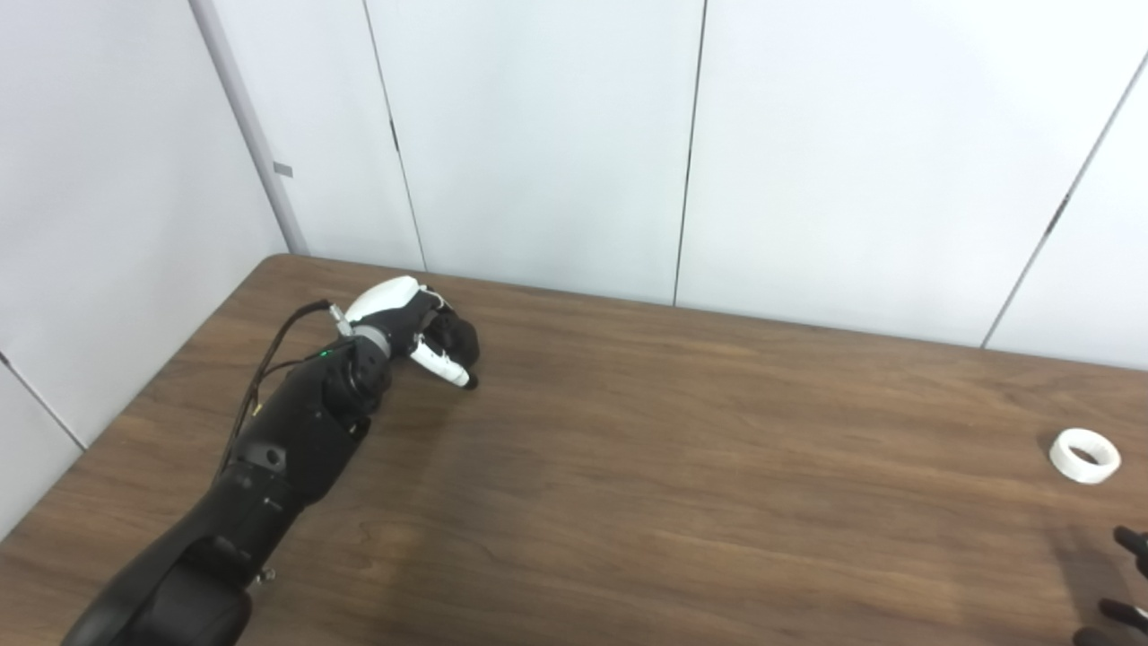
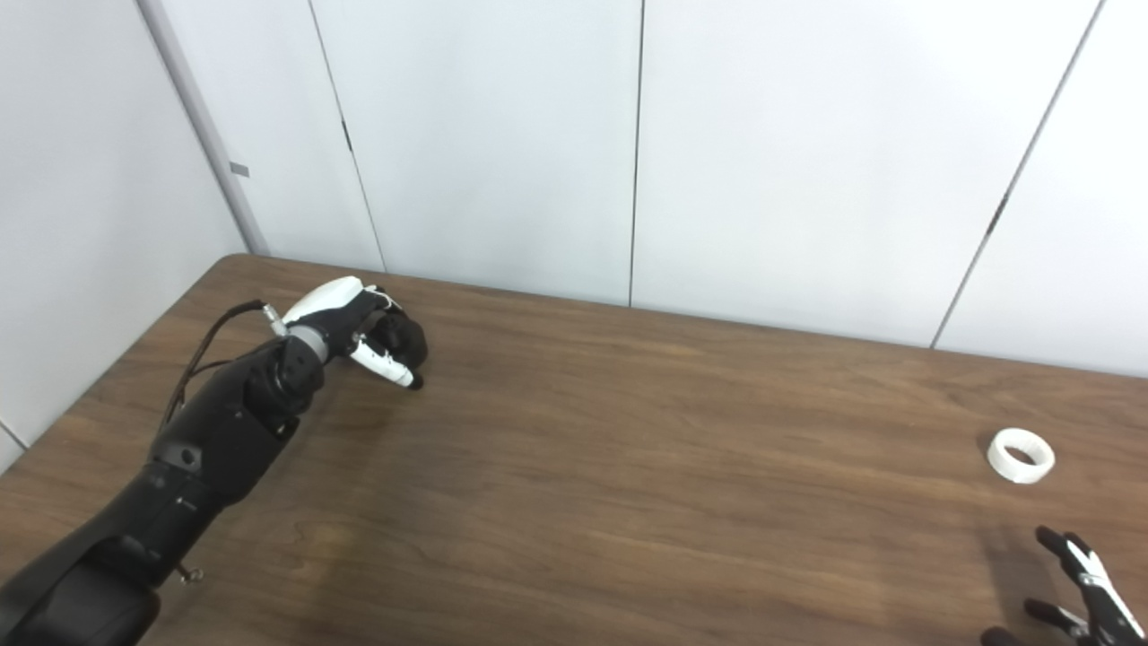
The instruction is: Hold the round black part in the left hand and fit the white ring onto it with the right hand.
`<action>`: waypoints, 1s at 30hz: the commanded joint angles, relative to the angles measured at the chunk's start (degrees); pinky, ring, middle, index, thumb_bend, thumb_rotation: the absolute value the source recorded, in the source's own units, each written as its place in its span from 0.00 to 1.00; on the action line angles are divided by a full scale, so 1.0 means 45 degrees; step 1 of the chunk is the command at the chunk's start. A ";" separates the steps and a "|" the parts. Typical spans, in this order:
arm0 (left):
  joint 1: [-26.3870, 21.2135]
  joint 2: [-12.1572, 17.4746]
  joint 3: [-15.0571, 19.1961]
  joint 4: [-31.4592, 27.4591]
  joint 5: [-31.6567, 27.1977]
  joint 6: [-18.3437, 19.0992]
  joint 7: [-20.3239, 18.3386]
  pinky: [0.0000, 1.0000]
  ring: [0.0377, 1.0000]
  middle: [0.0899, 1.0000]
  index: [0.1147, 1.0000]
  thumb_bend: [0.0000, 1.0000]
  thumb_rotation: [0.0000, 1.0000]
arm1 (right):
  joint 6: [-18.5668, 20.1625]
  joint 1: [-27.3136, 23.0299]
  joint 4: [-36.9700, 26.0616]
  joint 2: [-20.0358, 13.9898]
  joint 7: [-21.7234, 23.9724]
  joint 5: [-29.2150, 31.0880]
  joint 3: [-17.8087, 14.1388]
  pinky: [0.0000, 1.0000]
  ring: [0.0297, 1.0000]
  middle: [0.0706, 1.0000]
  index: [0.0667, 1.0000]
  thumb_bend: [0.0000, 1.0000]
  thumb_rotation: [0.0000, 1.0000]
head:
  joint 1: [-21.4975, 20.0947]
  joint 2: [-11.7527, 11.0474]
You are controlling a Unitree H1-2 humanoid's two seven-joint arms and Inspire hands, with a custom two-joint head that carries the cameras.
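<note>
Brown wooden table (image 1: 628, 502), left hand (image 1: 421, 327) fingers clamped on round black part (image 1: 456, 339), right hand (image 2: 1081, 592) fingers apart near white ring (image 2: 1021, 455)

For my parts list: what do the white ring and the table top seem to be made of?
White ring: probably plastic, matte, since it is evenly white with no glint. Table top: wood or wood-look laminate, showing brown grain streaks and a soft sheen; which one cannot be told.

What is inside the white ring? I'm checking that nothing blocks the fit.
Through the white ring only bare brown table shows. It lies flat, apart from the right hand.
</note>
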 commanded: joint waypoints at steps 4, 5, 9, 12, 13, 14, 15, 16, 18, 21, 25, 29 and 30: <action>-0.0392 0.0406 -0.0228 -0.0126 0.0464 0.0212 -0.0056 1.00 1.00 1.00 0.71 0.97 0.13 | 0.0042 0.0051 -0.0117 -0.0217 -0.0009 -0.0133 -0.0056 0.87 0.99 1.00 0.91 0.67 0.61 | 0.0001 0.0011; -0.0372 0.0471 -0.0239 -0.0138 0.0498 0.0185 -0.0053 1.00 1.00 1.00 0.71 0.96 0.12 | 0.0077 0.0054 -0.0134 -0.0216 -0.0005 -0.0134 -0.0057 0.86 0.99 1.00 0.91 0.67 0.61 | 0.0001 0.0011; -0.0314 0.0701 -0.0289 -0.0204 0.0567 0.0184 -0.0132 1.00 1.00 1.00 0.70 0.95 0.11 | 0.0080 0.0061 -0.0112 -0.0221 -0.0011 -0.0136 -0.0056 0.85 0.98 1.00 0.91 0.69 0.62 | 0.0001 0.0011; -0.0258 0.0908 -0.0359 -0.0328 0.0677 0.0312 -0.0259 1.00 1.00 1.00 0.71 0.95 0.12 | 0.0130 0.0059 -0.0126 -0.0241 0.0012 -0.0100 -0.0064 0.86 0.98 1.00 0.92 0.70 0.63 | 0.0001 0.0008; -0.0217 0.0979 -0.0341 -0.0381 0.0675 0.0345 -0.0289 1.00 1.00 1.00 0.71 0.95 0.12 | 0.0136 0.0055 -0.0135 -0.0242 0.0019 -0.0079 -0.0067 0.85 0.98 1.00 0.91 0.71 0.63 | 0.0001 0.0008; -0.0181 0.1031 -0.0324 -0.0440 0.0682 0.0395 -0.0317 1.00 1.00 1.00 0.71 0.95 0.12 | 0.0131 0.0051 -0.0133 -0.0254 0.0025 -0.0064 -0.0073 0.84 0.98 1.00 0.91 0.71 0.63 | 0.0027 0.0022; -0.0140 0.1084 -0.0295 -0.0481 0.0687 0.0443 -0.0320 1.00 1.00 1.00 0.71 0.95 0.12 | 0.0134 0.0051 -0.0139 -0.0263 0.0036 -0.0040 -0.0079 0.84 0.98 1.00 0.91 0.71 0.63 | 0.0026 0.0018; -0.0110 0.1136 -0.0265 -0.0466 0.0688 0.0467 -0.0305 1.00 1.00 1.00 0.72 0.96 0.12 | 0.0130 0.0052 -0.0126 -0.0272 0.0046 -0.0013 -0.0086 0.83 0.97 1.00 0.91 0.70 0.62 | 0.0026 0.0018; -0.0059 0.1231 -0.0231 -0.0465 0.0719 0.0529 -0.0292 1.00 1.00 1.00 0.74 0.98 0.14 | 0.0122 0.0057 -0.0110 -0.0285 0.0080 0.0076 -0.0098 0.83 0.97 1.00 0.91 0.70 0.62 | 0.0042 0.0028; 0.0001 0.1317 -0.0160 -0.0419 0.0695 0.0549 -0.0240 1.00 1.00 1.00 0.77 0.99 0.14 | 0.0104 0.0049 -0.0099 -0.0322 0.0071 -0.0018 -0.0066 0.83 0.97 1.00 0.92 0.70 0.63 | 0.0049 0.0022; 0.0060 0.1384 -0.0161 -0.0457 0.0695 0.0616 -0.0307 1.00 1.00 1.00 0.78 0.99 0.14 | 0.0115 0.0059 -0.0105 -0.0309 0.0061 -0.0029 -0.0052 0.82 0.97 1.00 0.92 0.72 0.64 | 0.0032 0.0022; 0.0106 0.1501 -0.0248 -0.0520 0.0728 0.0627 -0.0519 1.00 1.00 1.00 0.79 1.00 0.16 | 0.0214 0.0053 -0.0135 -0.0304 0.0070 -0.0053 -0.0041 0.86 0.99 1.00 0.92 0.73 0.65 | 0.0021 0.0022; 0.0115 0.1518 -0.0258 -0.0539 0.0755 0.0635 -0.0548 1.00 1.00 1.00 0.79 1.00 0.16 | 0.0215 0.0051 -0.0135 -0.0273 0.0089 0.0082 -0.0070 0.85 0.98 1.00 0.92 0.73 0.63 | 0.0021 0.0022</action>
